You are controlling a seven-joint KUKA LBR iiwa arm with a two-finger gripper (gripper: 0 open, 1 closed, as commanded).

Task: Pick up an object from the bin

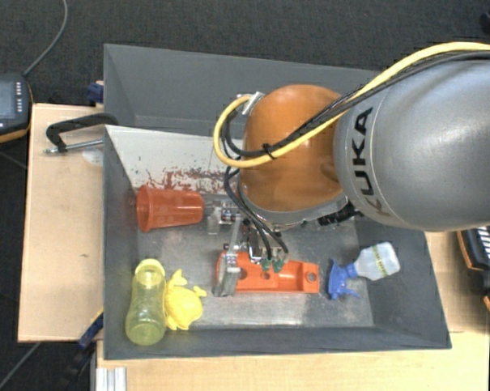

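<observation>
Grey metal walls of the bin (153, 81) closed in the scene. Nearest, at the front left, a yellow bottle (146, 301) lay touching a yellow toy (182, 303). Behind them, mid-floor, a flat orange bar (294, 279) lay with its long axis across the view, and the claw (250, 268) hung right over its left end (most of the bar ran off to the right). Whether the claw was released or clenched could not be told. A spray bottle (363, 269) lay just right of the bar; farther back, an orange cup (168, 208) lay on its side.
</observation>
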